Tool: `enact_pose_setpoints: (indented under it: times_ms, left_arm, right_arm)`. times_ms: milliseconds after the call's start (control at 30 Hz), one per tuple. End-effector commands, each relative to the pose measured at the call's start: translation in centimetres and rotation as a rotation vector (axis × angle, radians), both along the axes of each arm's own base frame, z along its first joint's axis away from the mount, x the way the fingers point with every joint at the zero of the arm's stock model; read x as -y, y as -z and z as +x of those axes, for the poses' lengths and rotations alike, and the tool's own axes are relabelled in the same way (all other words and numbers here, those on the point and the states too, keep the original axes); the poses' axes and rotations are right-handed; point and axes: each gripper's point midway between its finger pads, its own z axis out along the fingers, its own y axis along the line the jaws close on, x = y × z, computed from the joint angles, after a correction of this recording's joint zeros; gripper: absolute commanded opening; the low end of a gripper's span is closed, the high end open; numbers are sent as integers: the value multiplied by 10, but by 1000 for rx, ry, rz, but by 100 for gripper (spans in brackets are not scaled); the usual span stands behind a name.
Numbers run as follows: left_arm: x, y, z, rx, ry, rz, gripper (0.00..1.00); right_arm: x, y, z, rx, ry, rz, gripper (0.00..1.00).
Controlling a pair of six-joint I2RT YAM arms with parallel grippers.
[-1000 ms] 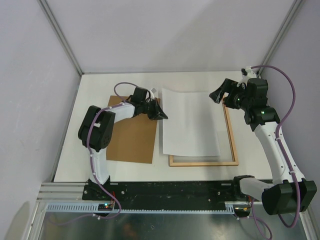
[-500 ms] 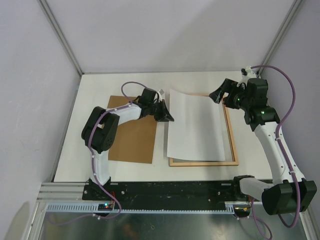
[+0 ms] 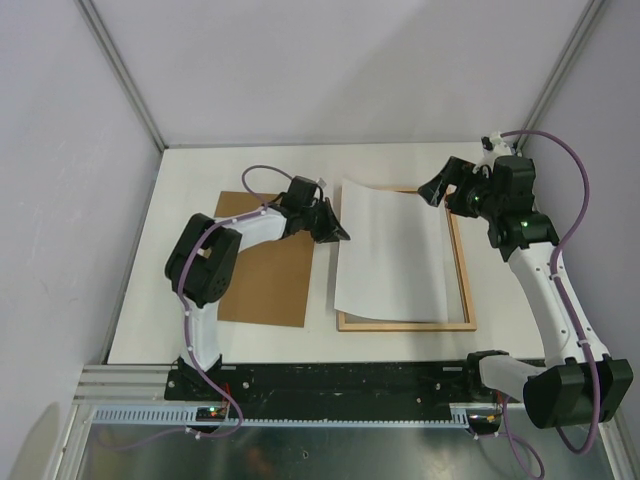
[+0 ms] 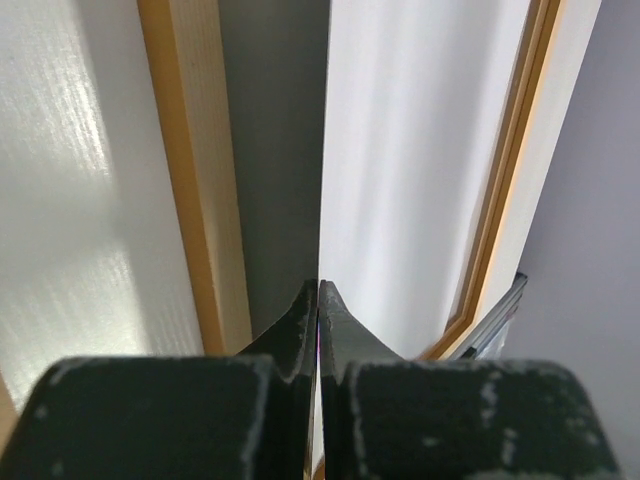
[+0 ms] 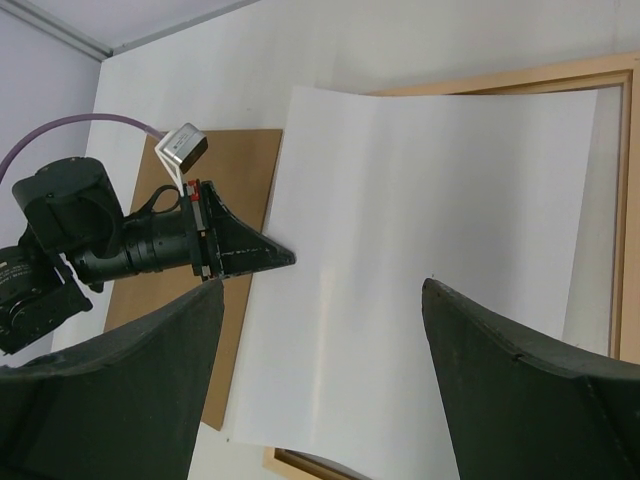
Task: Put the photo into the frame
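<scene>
The photo (image 3: 392, 250) shows only its plain white side. It lies bowed over the wooden frame (image 3: 405, 324), which lies flat on the table, paler side up. My left gripper (image 3: 340, 235) is shut on the photo's left edge and holds it a little above the frame's left rail (image 4: 190, 150). In the left wrist view the sheet (image 4: 420, 150) runs edge-on from the closed fingertips. My right gripper (image 3: 435, 195) is open and empty, hovering above the frame's far right corner. Its view looks down on the photo (image 5: 420, 250), the frame (image 5: 500, 82) and the left gripper (image 5: 280, 257).
A flat brown backing board (image 3: 265, 280) lies on the white table left of the frame, under the left arm. It also shows in the right wrist view (image 5: 240, 170). Grey walls close the table at the back and sides.
My left gripper has moved right with the photo's left edge, so the sheet has slid right over the frame and bowed more. The right arm has barely moved.
</scene>
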Motion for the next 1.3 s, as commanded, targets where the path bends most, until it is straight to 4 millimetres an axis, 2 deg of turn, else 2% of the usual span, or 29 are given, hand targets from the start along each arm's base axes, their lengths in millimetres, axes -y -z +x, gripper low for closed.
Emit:
enact_pose_setpoints:
  times_ms: [0, 367, 767, 1067, 1267]
  left_arm:
    - [14, -17, 17, 44, -71, -30, 0]
    - [16, -18, 11, 59, -136, -49, 0]
    - [2, -23, 10, 99, -206, -58, 0]
    - [6, -26, 12, 97, -232, -94, 0]
    - [17, -26, 11, 98, -219, -104, 0]
  right_arm:
    - [0, -7, 4, 32, -10, 4, 84]
    - [-1, -7, 3, 32, -13, 7, 84]
    - [-1, -7, 2, 31, -14, 5, 84]
    - [-3, -9, 2, 31, -16, 18, 84]
    - [-5, -8, 4, 26, -23, 28, 84]
